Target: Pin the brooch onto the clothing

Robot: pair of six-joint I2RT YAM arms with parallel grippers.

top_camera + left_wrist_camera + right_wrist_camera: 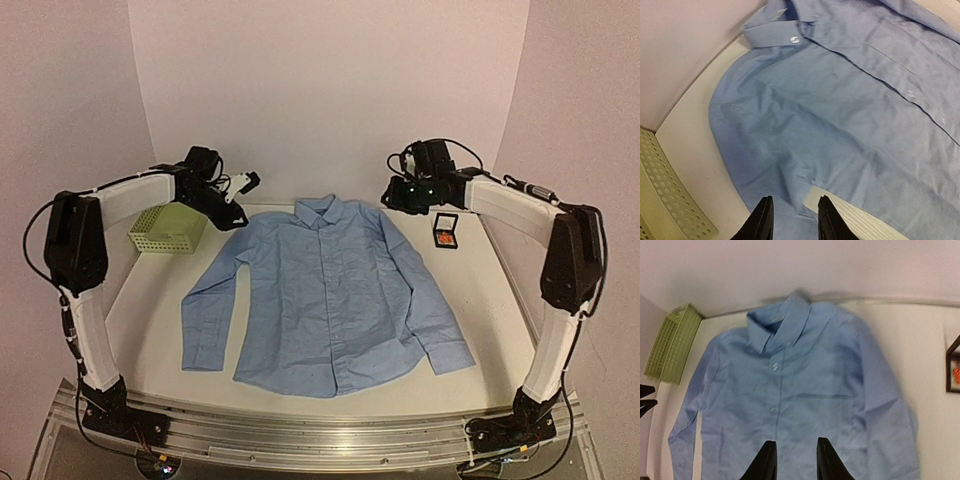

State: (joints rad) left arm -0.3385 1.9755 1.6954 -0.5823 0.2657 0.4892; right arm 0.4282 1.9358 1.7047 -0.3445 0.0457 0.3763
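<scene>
Jaws ajar beyond shirt [330,300] shoulder edges

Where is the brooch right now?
The brooch lies in the black box at the right of the table in the top view, just right of the shirt.

The shirt [325,295] lies flat mid-table [150,320]; basket [165,232] back left, box [447,219] (brooch [445,238] inside) back right.

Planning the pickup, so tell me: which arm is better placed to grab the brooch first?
Probably right. The brooch sits in the black box close to the right gripper; the left gripper hangs across the shirt by the basket.
</scene>
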